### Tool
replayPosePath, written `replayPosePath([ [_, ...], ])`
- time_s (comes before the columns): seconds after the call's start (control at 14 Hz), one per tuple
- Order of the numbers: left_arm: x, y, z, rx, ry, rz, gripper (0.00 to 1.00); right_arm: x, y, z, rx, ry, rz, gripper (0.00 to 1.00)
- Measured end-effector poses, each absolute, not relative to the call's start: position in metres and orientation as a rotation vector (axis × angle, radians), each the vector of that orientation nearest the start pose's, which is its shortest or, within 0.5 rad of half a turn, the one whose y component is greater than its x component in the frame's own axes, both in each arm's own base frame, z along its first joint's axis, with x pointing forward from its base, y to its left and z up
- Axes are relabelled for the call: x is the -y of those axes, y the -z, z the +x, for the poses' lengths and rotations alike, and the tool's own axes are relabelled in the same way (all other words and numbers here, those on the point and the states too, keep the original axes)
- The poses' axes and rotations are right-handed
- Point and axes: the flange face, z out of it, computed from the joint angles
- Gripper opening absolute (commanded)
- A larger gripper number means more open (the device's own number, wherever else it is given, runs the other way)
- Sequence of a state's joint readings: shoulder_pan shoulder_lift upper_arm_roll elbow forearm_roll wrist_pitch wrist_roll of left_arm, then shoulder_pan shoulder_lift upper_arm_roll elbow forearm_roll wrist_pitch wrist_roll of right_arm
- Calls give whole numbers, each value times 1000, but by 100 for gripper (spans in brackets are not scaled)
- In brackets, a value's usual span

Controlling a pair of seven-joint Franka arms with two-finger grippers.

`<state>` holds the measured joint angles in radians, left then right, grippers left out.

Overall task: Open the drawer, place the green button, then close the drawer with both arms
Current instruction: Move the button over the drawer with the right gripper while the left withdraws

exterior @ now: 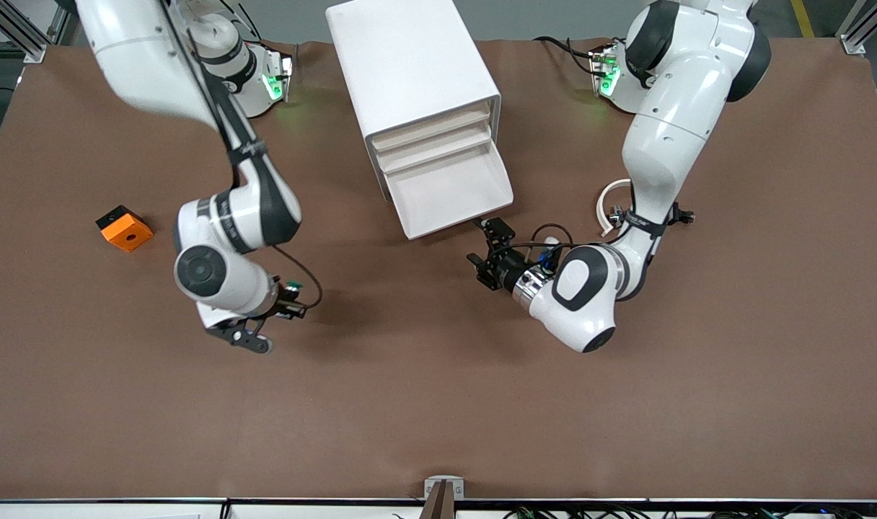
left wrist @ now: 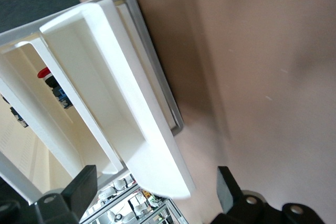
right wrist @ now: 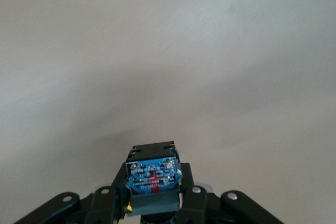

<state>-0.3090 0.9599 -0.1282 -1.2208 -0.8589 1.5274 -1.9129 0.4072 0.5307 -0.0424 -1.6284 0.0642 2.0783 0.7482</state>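
Drawer (exterior: 449,191) open, nothing visible inside (left claw (exterior: 490,252) wide, right claw (right wrist: 154,192) gripping button (right wrist: 153,174)).

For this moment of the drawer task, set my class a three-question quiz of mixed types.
1. True or false: the lowest cream-white drawer of the white boxy cabinet is pulled out.
2. Which two-finger gripper holds the small blue-based push-button? A) left gripper B) right gripper
3. Fill in: the orange block with a hole lies toward the ___ arm's end of the brown table.

Key: 1 true; 2 B, shut on it, while the left is open beside the drawer front; 3 right.
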Motion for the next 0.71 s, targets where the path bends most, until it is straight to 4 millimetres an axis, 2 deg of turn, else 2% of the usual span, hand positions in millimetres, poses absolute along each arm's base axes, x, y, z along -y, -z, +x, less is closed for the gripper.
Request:
replayPosePath([
  [0.14,315,-215,634,-2144,1646,1786,100,-295,-327,606,-747,-131,-3051,0],
  [0.36,248,-228,667,-2055,1471,1829,100,-364,-334,564,-908,-151,-3027,0],
  [0.57,213,-248,689,-1989,1281,1867,100,-430,-333,514,-1044,-148,-3001,0],
  [0.71,191,-267,699,-1887,1131,1980,100,-459,-333,488,-1109,-143,-2986,0],
])
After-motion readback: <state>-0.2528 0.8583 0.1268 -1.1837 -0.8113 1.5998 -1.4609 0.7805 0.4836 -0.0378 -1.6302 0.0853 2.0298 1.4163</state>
